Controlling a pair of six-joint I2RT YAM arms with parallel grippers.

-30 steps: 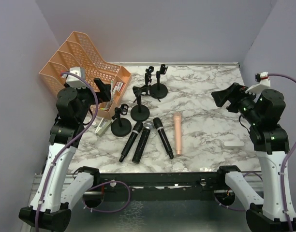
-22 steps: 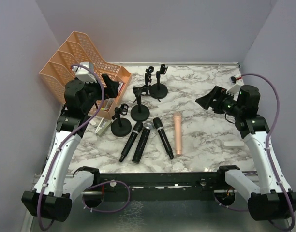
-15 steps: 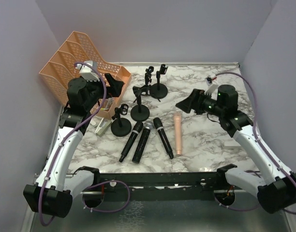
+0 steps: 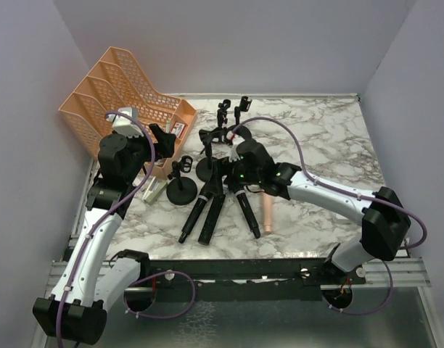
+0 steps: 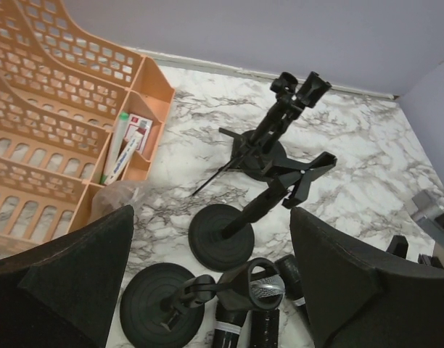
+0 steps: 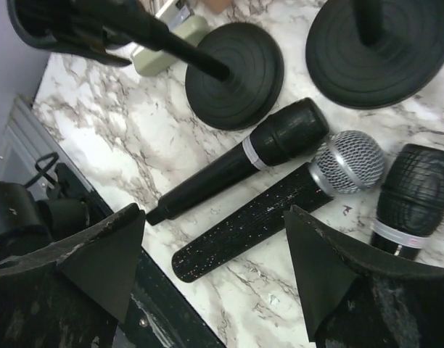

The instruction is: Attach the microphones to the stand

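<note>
Four microphones (image 4: 213, 212) flat | left pincer (image 5: 211, 209) wide | right pincer (image 6: 215, 210) wide above them | tray label (image 5: 140, 125) unreadable

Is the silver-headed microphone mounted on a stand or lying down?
Lying down: the silver-headed microphone rests flat on the table between two black microphones, not clipped in.

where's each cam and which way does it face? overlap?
Top external: above, behind the bases, looking down on the marble table; both arms show.
Left wrist: on left claw, facing mic stands and orange file tray; fingers show.
Right wrist: on right claw, facing down at microphones; fingers show.
Shared: both wrists see the mesh-head microphone.
</note>
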